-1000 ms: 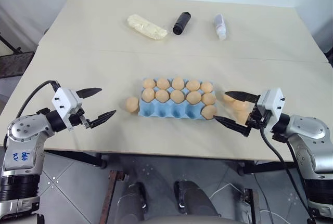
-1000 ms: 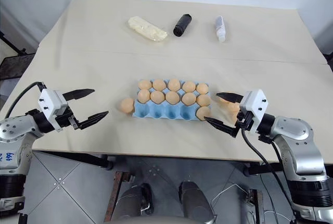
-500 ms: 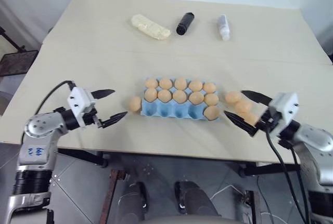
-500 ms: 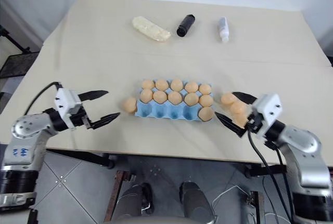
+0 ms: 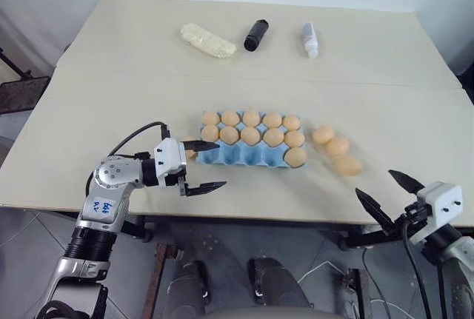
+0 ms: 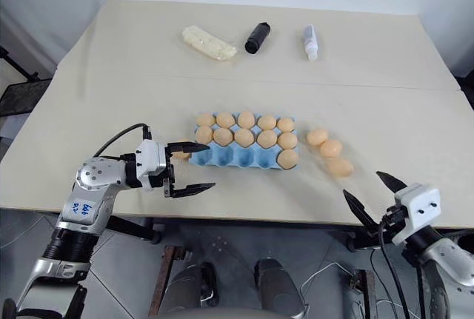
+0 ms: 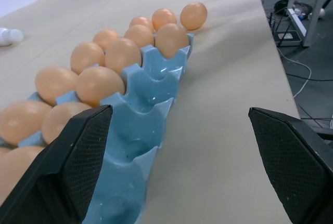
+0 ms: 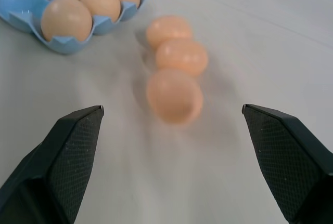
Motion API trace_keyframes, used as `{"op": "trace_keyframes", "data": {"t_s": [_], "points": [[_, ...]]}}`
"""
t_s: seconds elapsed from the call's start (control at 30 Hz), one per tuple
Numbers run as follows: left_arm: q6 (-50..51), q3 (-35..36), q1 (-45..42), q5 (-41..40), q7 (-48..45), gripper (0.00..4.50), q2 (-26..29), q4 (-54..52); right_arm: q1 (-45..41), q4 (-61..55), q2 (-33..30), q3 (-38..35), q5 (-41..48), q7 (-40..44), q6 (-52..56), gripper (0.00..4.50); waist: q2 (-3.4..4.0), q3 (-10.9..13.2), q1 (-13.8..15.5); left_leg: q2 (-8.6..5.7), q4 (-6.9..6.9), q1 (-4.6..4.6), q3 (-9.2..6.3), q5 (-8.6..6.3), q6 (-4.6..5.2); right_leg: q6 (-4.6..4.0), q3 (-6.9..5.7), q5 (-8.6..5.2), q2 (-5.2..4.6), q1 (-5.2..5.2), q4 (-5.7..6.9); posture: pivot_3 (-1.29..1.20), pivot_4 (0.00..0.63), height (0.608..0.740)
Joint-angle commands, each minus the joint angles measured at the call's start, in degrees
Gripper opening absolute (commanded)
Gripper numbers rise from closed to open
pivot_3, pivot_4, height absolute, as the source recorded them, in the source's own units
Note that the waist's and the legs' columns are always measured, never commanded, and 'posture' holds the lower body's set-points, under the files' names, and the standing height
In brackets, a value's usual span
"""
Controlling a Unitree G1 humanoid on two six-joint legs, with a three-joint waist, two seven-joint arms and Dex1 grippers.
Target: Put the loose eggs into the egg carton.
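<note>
A wide beige table (image 5: 244, 60) takes most of the scene, with a pale wall behind it and a grey tiled floor (image 5: 222, 260) below its near edge.

The light-blue egg carton (image 5: 248, 153) lies flat in the middle of the table, its long axis going left to right. The far row has five eggs, the middle row has five eggs, and the near row has only one egg (image 5: 295, 157) in the right end cup; the other four near cups are empty.

Three loose eggs (image 5: 337, 146) lie just right of the carton, close together in a short line that goes toward the near right. One more loose egg (image 5: 189, 149) lies at the left end of the carton, partly hidden by the far finger of the left gripper.

The left gripper (image 5: 199, 165) is beside the left end of the carton and points to the right, with jaws wide apart and nothing between them. The right gripper (image 5: 389, 194) is at the near right edge of the table, also wide apart and empty, well apart from the three eggs.

At the far side lie a pale yellow packet (image 5: 208, 40), a black cylinder (image 5: 255, 34) and a small white bottle (image 5: 309, 38)
</note>
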Motion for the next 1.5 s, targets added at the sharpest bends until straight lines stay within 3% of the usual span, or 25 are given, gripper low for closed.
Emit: {"op": "trace_keyframes", "data": {"t_s": [0.03,0.37,0.47,0.67,0.87,1.03,1.33,1.5], "points": [[-1.1,0.6,-0.3,-0.9,-0.6,4.46,-0.2,-0.2,-2.7,3.2,-2.1,1.5,-0.1,1.7,-0.2,4.50,0.01,0.0,0.2,0.00,0.00,0.00,-0.02,0.01,0.01,0.00,0.00,0.00,-0.01,0.00,0.02,0.00,0.150,0.740],[-0.8,2.6,3.1,-0.7,0.9,4.46,1.5,-2.9,-14.6,19.2,-2.6,7.1,-3.5,4.0,-4.6,4.50,0.02,0.0,0.3,0.00,-0.04,-0.08,-0.04,0.23,0.11,0.03,-0.02,-0.03,0.01,-0.05,-0.01,0.00,0.150,0.740],[-0.3,3.5,4.1,-0.8,1.8,4.50,2.2,-4.0,-16.5,22.0,-1.5,8.1,-3.8,4.2,-6.9,3.85,0.02,0.0,0.3,0.02,-0.04,-0.08,-0.05,0.24,0.09,0.03,-0.03,-0.04,0.01,-0.05,-0.01,0.00,0.150,0.740],[0.2,4.9,5.4,-0.7,3.3,4.50,2.9,-4.8,-17.0,22.2,-1.2,9.7,-3.9,5.0,-8.4,1.88,0.03,0.0,0.2,0.00,-0.03,-0.07,-0.05,0.25,0.11,0.04,-0.03,-0.04,-0.02,-0.04,0.01,0.00,0.150,0.740],[0.0,6.1,7.5,-0.7,4.7,4.50,3.7,-4.9,-13.9,10.0,-2.2,12.6,-0.1,7.4,-1.8,1.88,0.03,0.0,0.1,0.05,-0.08,-0.08,-0.06,0.24,0.08,0.03,-0.03,-0.04,0.02,-0.06,0.01,0.00,0.150,0.740],[0.3,7.9,8.8,-0.8,5.9,4.50,4.3,-4.3,-20.1,0.3,0.7,16.3,4.2,3.4,6.6,1.88,0.03,0.0,0.0,0.05,-0.08,-0.05,-0.05,0.09,-0.14,0.01,-0.02,-0.03,-0.01,-0.07,0.08,0.00,0.150,0.740],[0.8,9.3,10.4,-0.8,7.7,4.50,4.6,-4.7,-31.4,6.4,6.7,27.1,-3.1,0.7,7.2,1.88,0.00,0.0,0.4,0.04,-0.11,-0.19,-0.13,0.15,-0.08,-0.12,-0.19,-0.04,-0.04,-0.14,-0.01,0.00,0.150,0.740],[1.1,9.9,11.1,-1.0,8.7,4.50,4.8,-5.8,-31.9,7.9,6.9,27.3,-3.5,1.2,6.2,3.43,0.00,0.0,0.4,0.04,-0.11,-0.23,-0.06,0.15,0.02,-0.06,-0.16,-0.11,-0.04,-0.15,-0.10,0.00,0.150,0.740]]}}
